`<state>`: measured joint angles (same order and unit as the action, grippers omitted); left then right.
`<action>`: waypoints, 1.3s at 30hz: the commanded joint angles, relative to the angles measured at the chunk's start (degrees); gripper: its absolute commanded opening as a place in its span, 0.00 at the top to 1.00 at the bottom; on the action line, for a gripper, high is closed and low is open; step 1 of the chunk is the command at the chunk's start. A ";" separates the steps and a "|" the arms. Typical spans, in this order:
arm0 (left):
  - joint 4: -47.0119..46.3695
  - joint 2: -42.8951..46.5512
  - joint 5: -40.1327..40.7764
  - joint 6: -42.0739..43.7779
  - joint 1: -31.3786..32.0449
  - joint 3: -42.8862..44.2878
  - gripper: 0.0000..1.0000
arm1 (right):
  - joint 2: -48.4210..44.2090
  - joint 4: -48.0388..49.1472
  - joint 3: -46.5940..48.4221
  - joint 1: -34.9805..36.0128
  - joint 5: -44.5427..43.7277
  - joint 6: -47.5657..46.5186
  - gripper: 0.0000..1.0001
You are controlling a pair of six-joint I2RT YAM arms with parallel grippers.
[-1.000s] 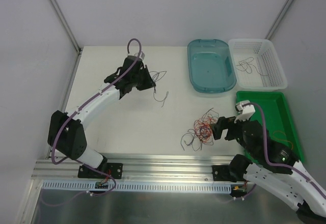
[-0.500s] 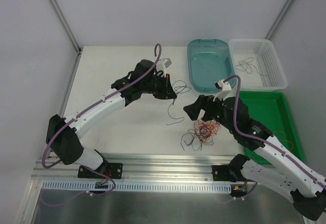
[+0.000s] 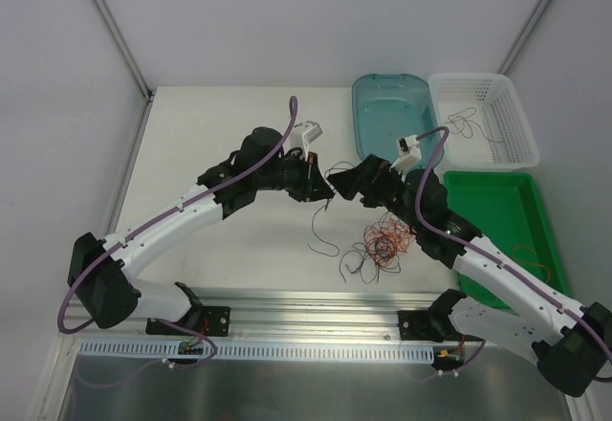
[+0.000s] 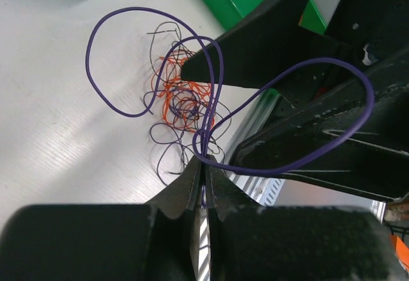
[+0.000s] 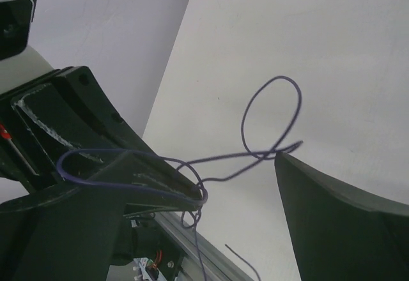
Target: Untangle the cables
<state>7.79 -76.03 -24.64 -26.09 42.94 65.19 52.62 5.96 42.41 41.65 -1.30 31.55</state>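
Clenching a purple cable [image 4: 87, 57] clear of the tangle [image 3: 381, 241] at five o'clock, the left gripper [image 4: 203, 172] seemingly offers it to the gaping right gripper [image 3: 346, 184] at three o'clock.

The left gripper [image 3: 323, 188] and the right gripper [image 3: 344, 184] are hovering almost tip to tip above the middle of the table [image 3: 210, 134]. The left jaws are pinching a dark strand [image 3: 315, 230], which is trailing down onto the table, while the right jaws are standing wide apart. The cables [image 3: 382, 239] are lying in a red, orange and black tangle just beside that strand. A teal tub [image 3: 392, 144], a white basket [image 3: 497, 105] and a green tray [image 3: 502, 206] are sitting to the right.
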 commanded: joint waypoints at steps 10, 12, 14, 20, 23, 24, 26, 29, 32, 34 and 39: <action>-7.62 4.40 -1.55 2.79 1.80 -3.84 1.00 | 4.33 8.02 -0.05 -0.25 4.99 3.08 0.58; -7.62 4.92 -0.85 2.88 1.80 -4.71 1.00 | 3.81 7.32 0.39 -0.25 4.99 1.94 0.87; -7.62 5.28 1.43 2.62 1.80 -5.51 1.00 | 3.28 4.60 1.79 -0.25 4.29 0.80 0.99; -7.62 7.82 4.52 1.57 1.01 -7.44 0.48 | 1.87 -8.30 9.34 -1.83 -2.03 -9.83 0.99; -5.61 10.71 3.12 1.04 -1.88 -8.84 0.22 | 3.45 -15.34 16.45 -3.93 -5.37 -16.58 0.99; -4.64 11.51 2.68 1.04 -3.98 -9.37 0.18 | 4.32 -16.84 18.30 -4.73 -6.08 -18.61 0.99; -0.96 14.05 1.27 1.12 -6.98 -11.04 0.09 | 6.86 -20.27 24.10 -7.35 -8.27 -23.43 0.99; 6.14 16.60 1.09 2.88 -13.66 -13.50 0.01 | 11.08 -21.07 30.87 -11.58 -10.30 -28.98 0.99; 11.27 18.71 4.15 6.56 -18.15 -16.39 0.01 | 16.96 -20.90 37.55 -15.62 -10.48 -32.59 0.99; 13.91 19.86 9.33 9.20 -18.68 -18.42 0.01 | 20.40 -19.41 40.54 -18.25 -9.52 -34.88 0.99; 15.14 22.94 15.33 11.15 -18.68 -25.11 0.01 | 33.48 -16.69 48.63 -22.74 -10.55 -38.48 0.98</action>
<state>19.70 -55.02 -14.02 -18.26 24.34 42.09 80.01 -12.69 87.05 21.02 -10.02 -1.67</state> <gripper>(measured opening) 0.990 0.027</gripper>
